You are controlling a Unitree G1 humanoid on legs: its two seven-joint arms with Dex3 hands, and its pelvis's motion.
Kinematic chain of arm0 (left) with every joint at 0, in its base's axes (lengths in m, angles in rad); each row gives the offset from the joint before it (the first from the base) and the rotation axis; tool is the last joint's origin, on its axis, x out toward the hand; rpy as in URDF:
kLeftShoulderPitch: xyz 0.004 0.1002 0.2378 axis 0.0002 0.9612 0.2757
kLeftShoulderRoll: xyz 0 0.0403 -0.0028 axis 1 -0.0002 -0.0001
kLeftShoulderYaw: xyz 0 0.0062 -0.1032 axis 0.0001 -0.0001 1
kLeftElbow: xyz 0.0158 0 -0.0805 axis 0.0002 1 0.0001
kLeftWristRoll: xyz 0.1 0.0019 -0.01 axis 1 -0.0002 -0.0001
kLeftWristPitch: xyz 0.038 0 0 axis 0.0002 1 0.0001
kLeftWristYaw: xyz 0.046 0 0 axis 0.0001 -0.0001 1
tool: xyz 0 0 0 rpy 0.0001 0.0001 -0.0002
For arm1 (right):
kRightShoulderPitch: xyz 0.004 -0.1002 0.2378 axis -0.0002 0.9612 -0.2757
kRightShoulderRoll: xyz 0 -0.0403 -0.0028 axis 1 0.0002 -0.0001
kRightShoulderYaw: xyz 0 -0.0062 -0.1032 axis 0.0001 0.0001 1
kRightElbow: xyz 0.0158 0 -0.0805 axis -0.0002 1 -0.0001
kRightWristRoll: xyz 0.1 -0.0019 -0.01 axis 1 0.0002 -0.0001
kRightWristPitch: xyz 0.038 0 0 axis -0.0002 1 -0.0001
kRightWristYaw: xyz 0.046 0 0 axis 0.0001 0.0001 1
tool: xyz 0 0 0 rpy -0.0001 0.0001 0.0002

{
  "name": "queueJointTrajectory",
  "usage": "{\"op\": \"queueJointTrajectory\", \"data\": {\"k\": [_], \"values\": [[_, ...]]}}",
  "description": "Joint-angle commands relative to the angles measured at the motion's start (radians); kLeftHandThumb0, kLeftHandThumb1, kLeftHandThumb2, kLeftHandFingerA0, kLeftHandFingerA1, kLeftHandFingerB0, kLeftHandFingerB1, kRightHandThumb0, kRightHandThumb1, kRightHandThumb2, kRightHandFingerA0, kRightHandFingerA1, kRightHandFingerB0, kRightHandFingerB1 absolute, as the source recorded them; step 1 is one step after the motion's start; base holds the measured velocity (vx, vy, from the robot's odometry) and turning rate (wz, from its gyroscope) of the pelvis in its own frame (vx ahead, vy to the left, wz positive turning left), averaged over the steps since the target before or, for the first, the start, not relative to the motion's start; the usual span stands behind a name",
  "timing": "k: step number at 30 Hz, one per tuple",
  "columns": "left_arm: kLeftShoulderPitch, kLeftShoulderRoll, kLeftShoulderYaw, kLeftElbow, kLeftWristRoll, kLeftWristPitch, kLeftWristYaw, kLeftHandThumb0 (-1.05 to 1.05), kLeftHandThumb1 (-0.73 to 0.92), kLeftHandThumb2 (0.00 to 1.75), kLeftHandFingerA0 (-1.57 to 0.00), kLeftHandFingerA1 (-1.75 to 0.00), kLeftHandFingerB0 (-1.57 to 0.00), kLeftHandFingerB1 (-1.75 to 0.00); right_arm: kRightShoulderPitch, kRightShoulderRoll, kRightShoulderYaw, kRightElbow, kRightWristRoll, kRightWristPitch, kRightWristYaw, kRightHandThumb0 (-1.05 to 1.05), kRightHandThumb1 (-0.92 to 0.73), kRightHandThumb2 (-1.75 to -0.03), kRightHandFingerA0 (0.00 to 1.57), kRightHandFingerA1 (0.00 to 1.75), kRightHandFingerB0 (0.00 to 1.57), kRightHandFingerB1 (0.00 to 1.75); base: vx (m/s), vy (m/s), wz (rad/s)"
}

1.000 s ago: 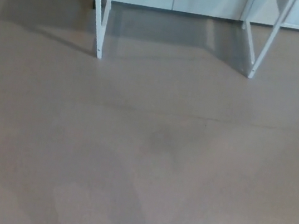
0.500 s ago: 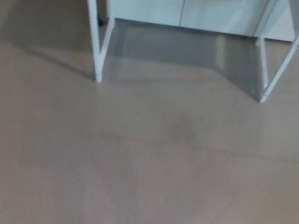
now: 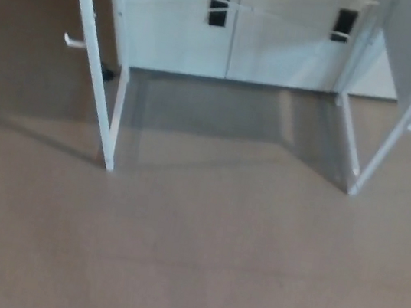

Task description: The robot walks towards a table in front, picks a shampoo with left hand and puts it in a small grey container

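Observation:
No shampoo and no grey container show in the head view. Neither of my hands is in the picture. Only the lower part of a white table frame is visible: a left leg point(image 3: 94, 68) slanting down to the floor and a right leg point(image 3: 402, 129) doing the same. The table top lies above the picture's upper edge.
Behind the legs stands a white cabinet point(image 3: 230, 41) with two dark handles point(image 3: 218, 9). A small white hook point(image 3: 74, 41) sticks out from the left leg. Beige floor point(image 3: 189, 260) fills the lower half, with the table's shadow under the frame.
The whole picture has shifted downward as the camera moved forward and tilted up: the table legs and cabinet now appear larger and lower, and the cabinet handles have come into view.

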Motion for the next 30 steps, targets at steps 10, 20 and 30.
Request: {"op": "queueJointTrajectory", "data": {"k": [10,20,30], "values": [[-0.003,0.001,0.006,0.006,-0.001,-0.006,-0.006,-0.41,0.67,0.60,-0.65,-0.65,-0.54,-0.38,-0.006,-0.014,0.010,0.000,-0.006,0.022,0.008,-0.32,-0.72,-0.61,0.72,0.46,0.57,0.40,0.51,-0.089,0.14],[0.021,0.000,0.010,0.004,-0.002,-0.009,-0.003,-0.39,0.67,0.60,-0.66,-0.62,-0.54,-0.38,0.014,-0.011,0.026,0.003,-0.015,0.012,-0.003,-0.32,-0.72,-0.61,0.76,0.48,0.58,0.41,0.56,0.183,-0.23],[0.034,0.000,0.008,0.003,0.001,-0.013,-0.008,-0.37,0.68,0.61,-0.64,-0.55,-0.50,-0.37,0.025,-0.008,0.019,0.005,-0.005,0.012,-0.002,-0.30,-0.72,-0.61,0.71,0.47,0.57,0.41,0.38,-0.014,0.25]]}}
